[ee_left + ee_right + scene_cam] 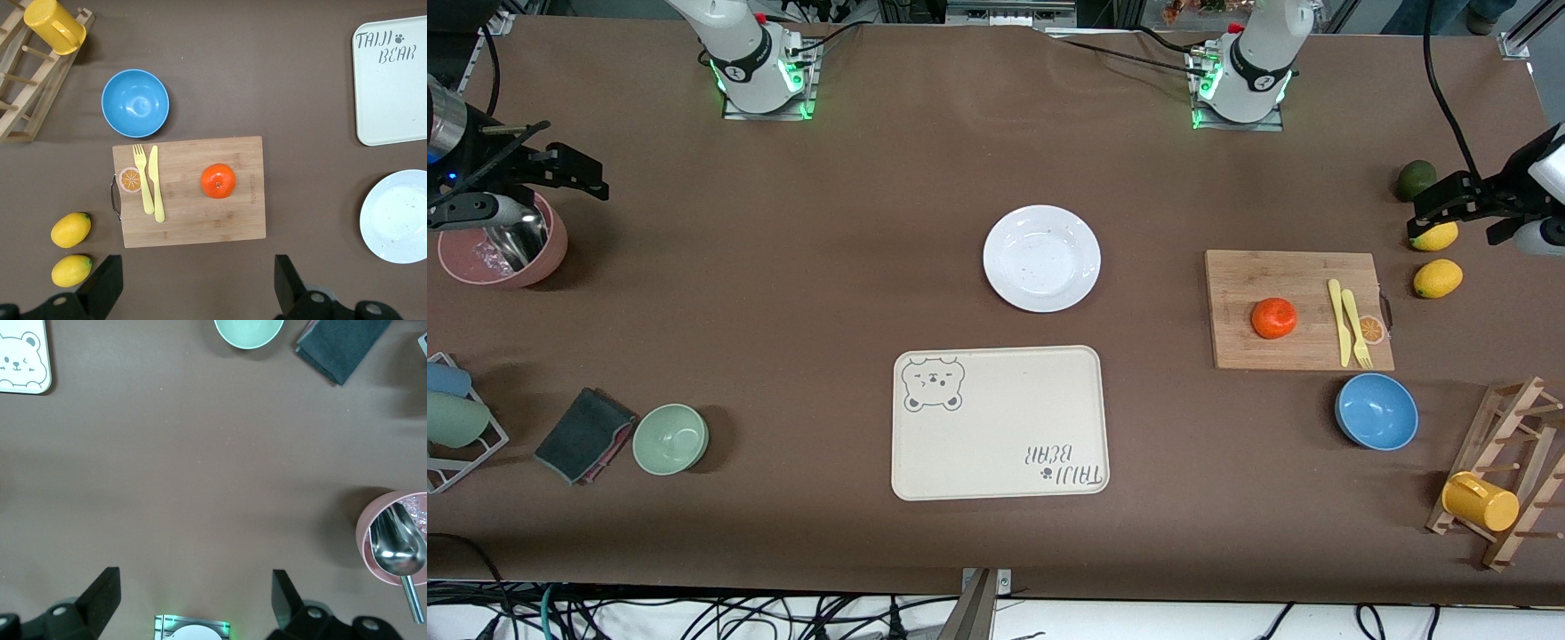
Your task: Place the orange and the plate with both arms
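- In the left wrist view the plate and the bear tray are cut off by the picture's edge
- The left gripper shows only its two spread fingers
- One lemon sits partly hidden under that gripper in the front view

On the cream tray you could read "TAIJI BEAR" with a small paw mark beside it, printed near one corner, and upside down in your front view. A bear face drawing sat in the tray's diagonal corner. No other lettering was legible.
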